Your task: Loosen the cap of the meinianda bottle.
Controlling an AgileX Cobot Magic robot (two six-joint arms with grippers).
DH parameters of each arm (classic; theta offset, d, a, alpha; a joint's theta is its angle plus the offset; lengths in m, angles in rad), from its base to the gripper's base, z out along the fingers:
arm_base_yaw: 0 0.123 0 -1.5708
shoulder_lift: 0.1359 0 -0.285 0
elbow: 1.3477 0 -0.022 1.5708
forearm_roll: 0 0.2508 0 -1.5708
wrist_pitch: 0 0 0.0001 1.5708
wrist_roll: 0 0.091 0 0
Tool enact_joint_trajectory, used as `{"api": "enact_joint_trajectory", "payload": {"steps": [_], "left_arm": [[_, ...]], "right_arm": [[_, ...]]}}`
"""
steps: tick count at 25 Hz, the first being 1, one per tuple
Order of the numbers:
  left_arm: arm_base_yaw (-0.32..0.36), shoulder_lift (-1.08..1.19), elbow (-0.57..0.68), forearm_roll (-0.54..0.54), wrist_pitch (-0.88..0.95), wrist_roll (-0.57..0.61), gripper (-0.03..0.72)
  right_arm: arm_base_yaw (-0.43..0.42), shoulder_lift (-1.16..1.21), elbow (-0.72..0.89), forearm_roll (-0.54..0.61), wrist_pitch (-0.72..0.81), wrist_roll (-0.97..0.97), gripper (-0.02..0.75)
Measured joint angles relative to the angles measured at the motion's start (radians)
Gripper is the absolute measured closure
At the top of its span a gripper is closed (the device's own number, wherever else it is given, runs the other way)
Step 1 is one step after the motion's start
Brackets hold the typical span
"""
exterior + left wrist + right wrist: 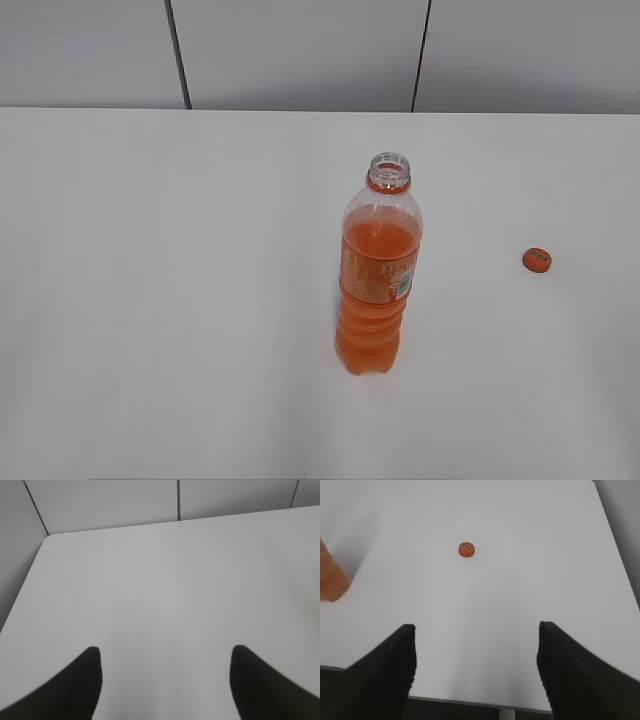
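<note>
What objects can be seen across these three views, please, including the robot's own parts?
table: one, white, fills all views.
meinianda bottle: one, clear with orange drink, upright at centre, mouth open.
cap: one, orange, lying on the table, right of the bottle and apart from it.
wall panels: grey, behind the table.
left hand: one, black fingers, open over bare table.
right hand: one, black fingers, open, cap ahead of it.

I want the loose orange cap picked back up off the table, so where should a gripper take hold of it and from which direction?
Grip the cap across its ribbed side wall, coming straight down from above. It lies flat on the white table, apart from the bottle, so only its low rim offers opposing faces. The right gripper is probably best placed: it is open with the cap ahead of it.
</note>
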Motion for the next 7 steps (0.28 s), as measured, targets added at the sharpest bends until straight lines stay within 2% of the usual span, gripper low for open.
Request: {"api": "enact_joint_trajectory", "payload": {"steps": [7], "left_arm": [[0.0,0.0,0.0,0.0,0.0,0.0,0.199]], "right_arm": [[0.0,0.0,0.0,0.0,0.0,0.0,0.173]]}}
